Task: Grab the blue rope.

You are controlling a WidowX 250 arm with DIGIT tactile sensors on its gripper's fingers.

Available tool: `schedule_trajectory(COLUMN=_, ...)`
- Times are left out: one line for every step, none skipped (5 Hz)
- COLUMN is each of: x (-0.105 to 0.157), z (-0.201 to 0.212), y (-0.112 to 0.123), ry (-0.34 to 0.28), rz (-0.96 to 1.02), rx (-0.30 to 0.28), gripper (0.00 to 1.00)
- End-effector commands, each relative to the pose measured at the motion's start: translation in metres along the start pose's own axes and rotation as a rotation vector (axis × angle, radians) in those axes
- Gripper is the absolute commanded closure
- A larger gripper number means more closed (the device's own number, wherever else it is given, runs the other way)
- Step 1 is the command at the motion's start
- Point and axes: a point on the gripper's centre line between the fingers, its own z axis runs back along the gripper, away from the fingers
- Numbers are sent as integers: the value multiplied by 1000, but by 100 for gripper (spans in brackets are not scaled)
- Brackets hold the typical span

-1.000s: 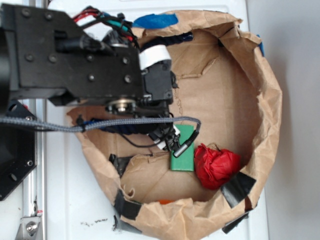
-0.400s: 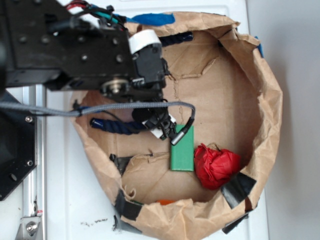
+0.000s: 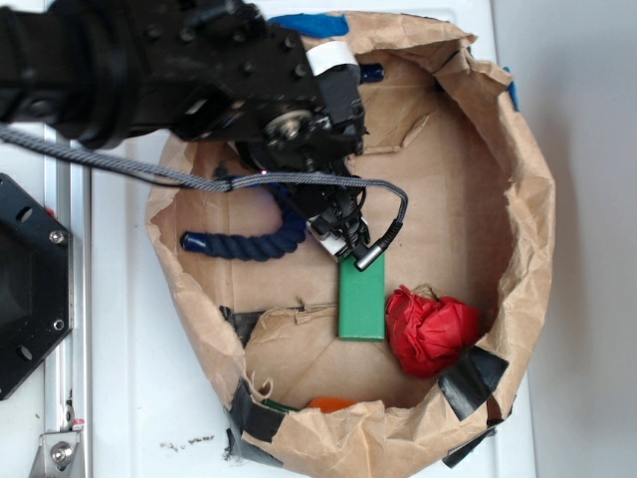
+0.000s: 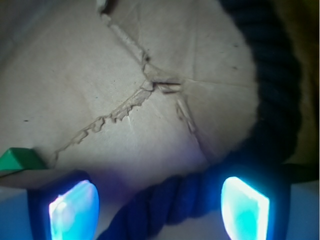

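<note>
Hovering over one blue rope (image 3: 249, 244) in the paper bag (image 3: 528, 249), the gripper (image 4: 159, 205) has its jaws apart, straddling the rope.

One rope, one green block (image 3: 361, 302), one red bundle (image 3: 430, 331). The rope's visible length lies left-to-right, then curves up under the arm; a glossy end points left.

I see the rope (image 3: 249, 243), thick twisted navy, lying curved on the brown paper, one end pointing left, the middle hidden under the arm.
</note>
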Motion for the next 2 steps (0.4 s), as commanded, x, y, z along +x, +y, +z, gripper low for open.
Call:
schedule_trajectory(x=17, z=8, y=5, ry=-50, rz=-8, rx=-33, gripper=100)
schedule_trajectory(x=21, z=12, y=8, ry=-61, rz=-9, rx=-16, gripper=100)
